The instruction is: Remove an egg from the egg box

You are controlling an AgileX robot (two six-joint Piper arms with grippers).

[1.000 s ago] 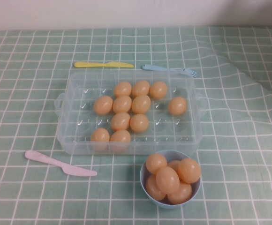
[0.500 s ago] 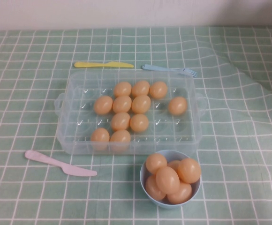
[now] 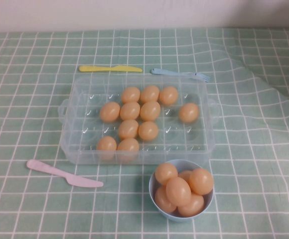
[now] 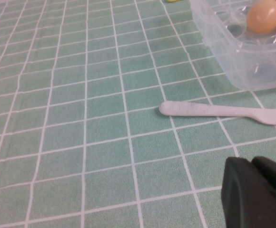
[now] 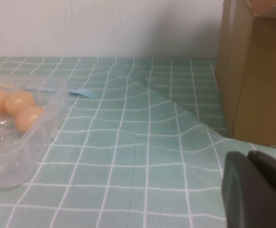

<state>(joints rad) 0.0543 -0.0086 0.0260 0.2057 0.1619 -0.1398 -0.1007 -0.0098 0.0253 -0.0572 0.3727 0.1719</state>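
Note:
The clear plastic egg box (image 3: pixel 79 89) sits mid-table with several orange-tan eggs in its dimples; one egg (image 3: pixel 188 112) lies apart at the right side. My left gripper (image 4: pixel 246 164) is shut and empty, raised over the cloth well away from the box's front-left corner (image 4: pixel 223 42), where one egg (image 4: pixel 264 15) shows. My right gripper (image 5: pixel 246 157) is shut and empty, off to the box's right; the box (image 5: pixel 38 137) and its eggs (image 5: pixel 28 118) show in the right wrist view. Neither gripper's fingers show in the high view.
A light-blue bowl (image 3: pixel 184 217) holding several eggs stands just in front of the box. A pink knife (image 3: pixel 65 174) lies front left, also in the left wrist view (image 4: pixel 214 110). A yellow knife (image 3: pixel 109 68) and blue fork (image 3: pixel 179 74) lie behind the box. A cardboard box (image 5: pixel 257 71) stands far right.
The dark tip of my right arm, seen at the high view's right edge a second ago, has drawn back out of view. The eggs, box and bowl have not moved.

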